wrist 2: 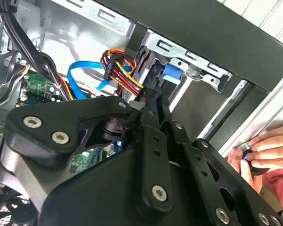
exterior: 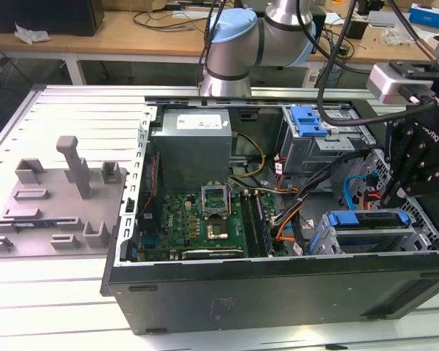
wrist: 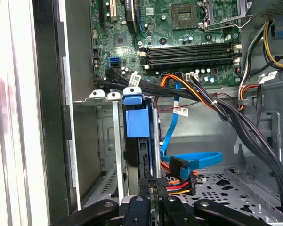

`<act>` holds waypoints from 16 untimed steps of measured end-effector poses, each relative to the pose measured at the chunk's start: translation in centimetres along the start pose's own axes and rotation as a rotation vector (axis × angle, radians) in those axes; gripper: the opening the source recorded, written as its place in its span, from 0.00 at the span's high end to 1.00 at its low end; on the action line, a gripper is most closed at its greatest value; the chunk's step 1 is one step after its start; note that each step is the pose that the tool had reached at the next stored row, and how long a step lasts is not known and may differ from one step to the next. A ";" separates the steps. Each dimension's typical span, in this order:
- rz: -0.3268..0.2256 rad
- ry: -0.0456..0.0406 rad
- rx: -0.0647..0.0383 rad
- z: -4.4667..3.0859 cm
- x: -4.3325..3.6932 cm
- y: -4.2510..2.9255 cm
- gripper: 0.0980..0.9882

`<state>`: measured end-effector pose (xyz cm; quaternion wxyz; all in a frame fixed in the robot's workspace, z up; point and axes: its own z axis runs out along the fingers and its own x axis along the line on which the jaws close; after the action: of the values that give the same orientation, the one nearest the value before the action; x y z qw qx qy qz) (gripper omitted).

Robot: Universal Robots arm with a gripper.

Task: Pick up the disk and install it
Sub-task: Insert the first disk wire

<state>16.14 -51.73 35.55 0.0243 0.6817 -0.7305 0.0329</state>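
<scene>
One grey metal power box point(exterior: 195, 146) sits far off to the exterior view's left of the black claw point(exterior: 391, 191). The silver disk with its bright blue plastic frame point(exterior: 368, 221) stands in its bay just below the claw. I cannot tell the claw's grip.

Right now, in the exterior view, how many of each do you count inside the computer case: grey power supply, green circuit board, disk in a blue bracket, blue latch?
Power supply: 1
Circuit board: 1
Disk: 1
Blue latch: 1
Total: 4
</scene>
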 end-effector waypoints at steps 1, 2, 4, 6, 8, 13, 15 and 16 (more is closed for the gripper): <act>0.000 0.0001 0.000 0.01 0.01 0.01 0.93; 0.000 0.0000 0.000 0.04 0.02 0.01 0.93; 0.000 -0.0004 0.000 0.10 0.06 0.01 0.93; 0.000 0.0000 0.000 0.11 0.10 0.01 0.93; 0.000 0.0000 0.000 0.16 0.15 0.01 0.93; 0.000 0.0000 0.000 0.23 0.23 0.00 0.93; 0.000 0.0002 0.000 0.25 0.24 0.00 0.93; 0.000 0.0001 0.000 0.27 0.24 0.00 0.93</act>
<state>16.13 -52.00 35.30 0.0243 0.6817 -0.7305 0.0329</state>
